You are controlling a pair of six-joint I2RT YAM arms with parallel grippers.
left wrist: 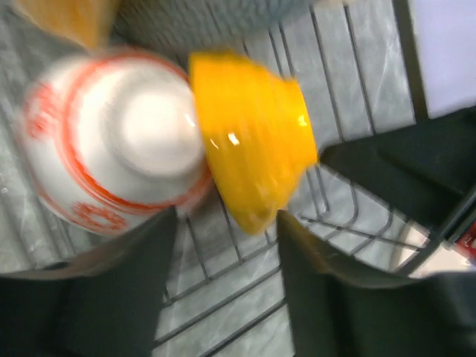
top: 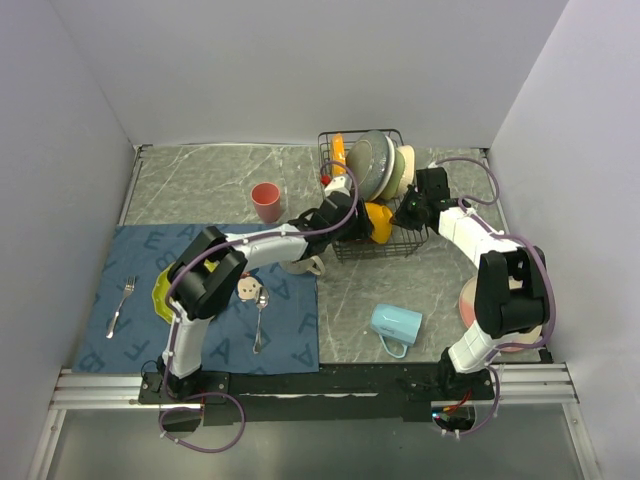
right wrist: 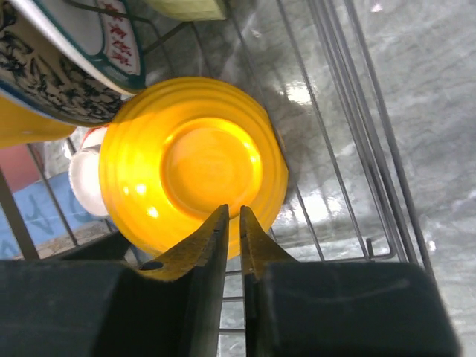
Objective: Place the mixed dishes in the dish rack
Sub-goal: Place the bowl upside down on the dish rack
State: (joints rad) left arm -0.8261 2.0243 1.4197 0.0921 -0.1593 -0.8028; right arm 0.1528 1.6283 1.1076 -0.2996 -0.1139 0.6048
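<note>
Lying on its side at the front of the dish rack point(top: 388, 251), the yellow bowl point(right wrist: 193, 163) rests on the wire floor, its base facing the right wrist camera. A white bowl with a red pattern point(left wrist: 119, 149) sits upside down just beside it, touching or nearly touching its rim. Behind them an orange plate point(top: 339, 152), a grey plate point(top: 368, 165) and a cream plate point(top: 406, 165) stand upright in the slots at the back of the rack.

The left gripper point(left wrist: 227, 217) reaches in from the rack's left side with its fingers set wide apart, and the bowl's lower edge lies just beyond the gap between them. The right gripper point(right wrist: 232, 212) comes in from the right with its fingers narrow, only a thin slit between them. Their tips overlap the bowl's near side, but whether they grip it I cannot tell.

Out on the tabletop point(top: 200, 180), a pink cup point(top: 266, 200) stands left of the rack. A light blue mug point(top: 395, 325) lies on its side nearer the arm bases, and a pink plate point(top: 467, 300) is partly hidden under the right arm. A blue mat point(top: 290, 330) at the left carries a lime-green plate point(top: 160, 295), half covered by the left arm, along with a fork point(top: 122, 303) and a spoon point(top: 260, 320).
</note>
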